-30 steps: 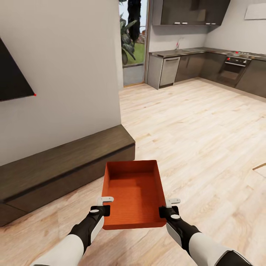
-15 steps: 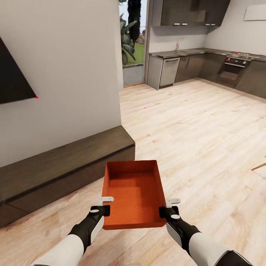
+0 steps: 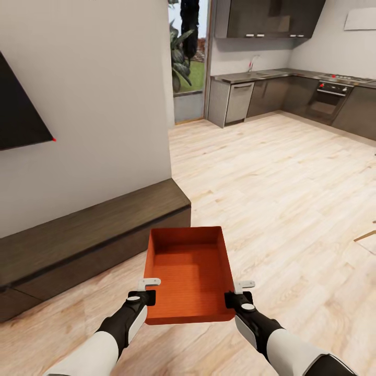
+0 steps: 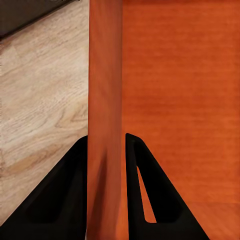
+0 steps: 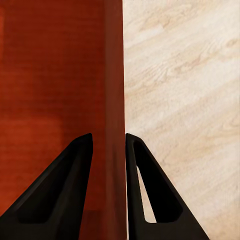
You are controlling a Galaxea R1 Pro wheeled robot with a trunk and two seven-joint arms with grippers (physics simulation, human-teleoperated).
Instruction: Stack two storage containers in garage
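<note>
Orange box (image 3: pixel 189 277): at 6 o'clock, carried above the wood floor (image 3: pixel 282 198).
Left gripper (image 3: pixel 148 291): fingers clamped on its left wall.
Right gripper (image 3: pixel 236 293): fingers clamped on its right wall.
Bench (image 3: pixel 89 237): at 9 o'clock, along the white wall (image 3: pixel 94 94).
Kitchen (image 3: pixel 292 94): at 1 o'clock.

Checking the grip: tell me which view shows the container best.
Head view: the whole container shows, open and empty, held by the left hand and right hand. Each wrist view shows one thin wall pinched between fingers.
</note>
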